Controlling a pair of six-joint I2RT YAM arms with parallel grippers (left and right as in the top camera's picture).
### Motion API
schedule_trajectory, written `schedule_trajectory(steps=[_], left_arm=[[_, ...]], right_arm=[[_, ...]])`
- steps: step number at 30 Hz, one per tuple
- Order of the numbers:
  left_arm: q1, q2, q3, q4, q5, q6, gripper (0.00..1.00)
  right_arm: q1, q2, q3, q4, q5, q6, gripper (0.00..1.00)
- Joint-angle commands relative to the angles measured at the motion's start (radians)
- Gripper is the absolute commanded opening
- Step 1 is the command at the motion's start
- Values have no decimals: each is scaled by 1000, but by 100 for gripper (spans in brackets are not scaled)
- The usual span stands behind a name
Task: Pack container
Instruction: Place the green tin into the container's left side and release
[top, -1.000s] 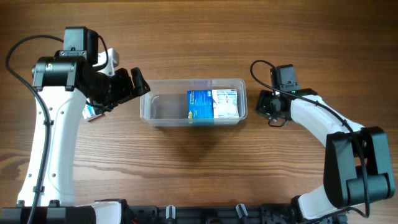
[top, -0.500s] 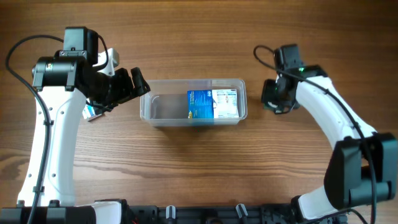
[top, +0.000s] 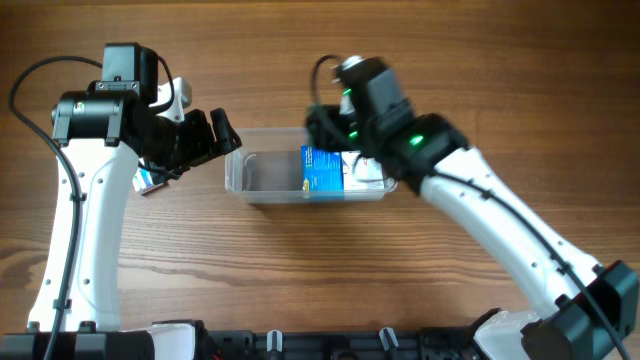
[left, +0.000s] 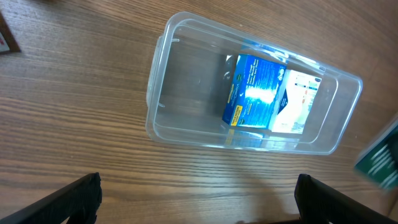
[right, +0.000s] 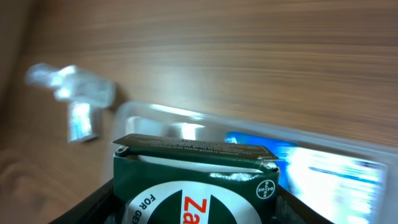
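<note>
Right jaws clamp a dark green box (right: 196, 180), seemingly above the container (top: 265, 180) toward the desk's (top: 300, 270) far edge; left jaws stand apart beside its left end.

Wooden desk (top: 300, 260) fills the overhead view edge to edge: warm mid-brown surface, dark grain streaks running left-right, lighter & darker bands alternating top to bottom. A black rail (top: 320, 346) w/ clamp-like fittings lines the near edge. Lighting is even & diffuse; shadows on the wood are soft, falling slightly toward the near edge. Left wrist view: same wood, grain on a slight diagonal, pale sheen toward the top of frame. Right wrist view: wood blurred, w/ a brighter glare patch across the upper middle.
</note>
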Motion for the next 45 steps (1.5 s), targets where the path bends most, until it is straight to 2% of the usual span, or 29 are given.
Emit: schedule_trajectory(steps=[1,7,19,45], left_arm=[[2,1,13,3,12,-9,100],[2,1,13,3,12,-9,100],[2,1,13,3,12,-9,100],[2,1,13,3,12,-9,100]], right_arm=[[89,47,14,70,52,69,54],[159,200,14,181,44,90,54],[166,369,14,220,17,85,54],[166,385,14,228,-1,65,55]])
